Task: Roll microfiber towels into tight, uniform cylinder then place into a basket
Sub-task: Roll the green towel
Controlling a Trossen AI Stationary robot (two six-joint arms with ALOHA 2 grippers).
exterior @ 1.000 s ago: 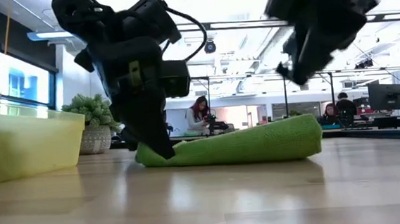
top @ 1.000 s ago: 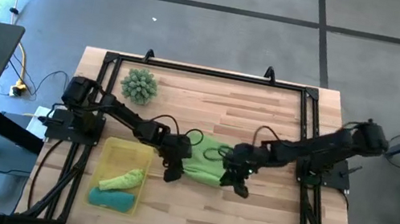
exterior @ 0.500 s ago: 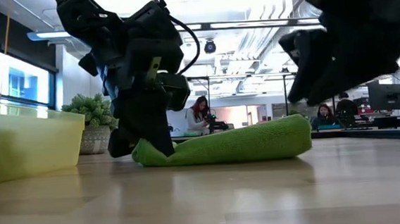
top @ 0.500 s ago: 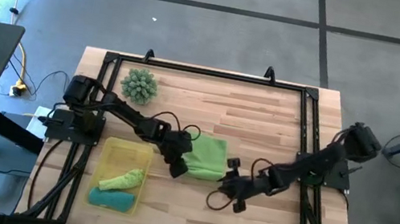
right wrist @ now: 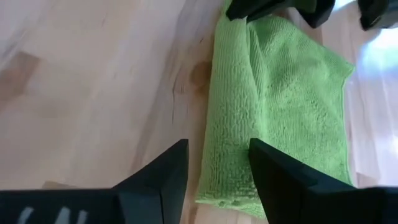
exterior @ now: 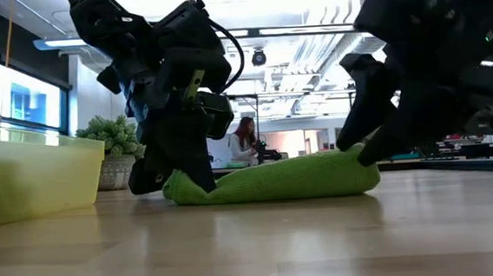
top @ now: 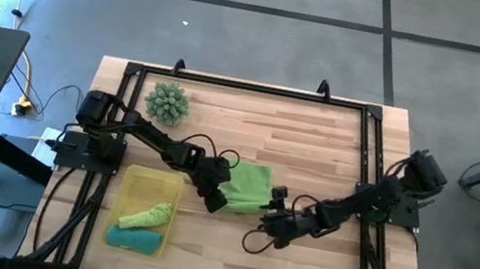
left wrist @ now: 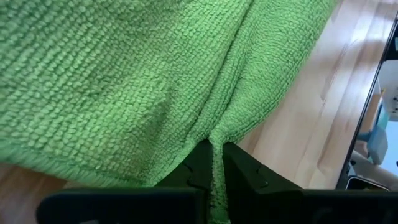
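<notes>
My left gripper (top: 215,199) is pinched shut on the near-left corner of the lime towel (top: 249,187) lying flat mid-worktop; my right gripper (top: 266,222) hangs open just beside its near-right edge, equally near, the near edge running left-right between them

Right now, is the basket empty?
No, the basket holds two rolled towels, one green and one teal.

Wooden table (top: 316,147): lime towel (top: 251,187), basket (top: 137,180), potted plant (top: 167,102)
</notes>
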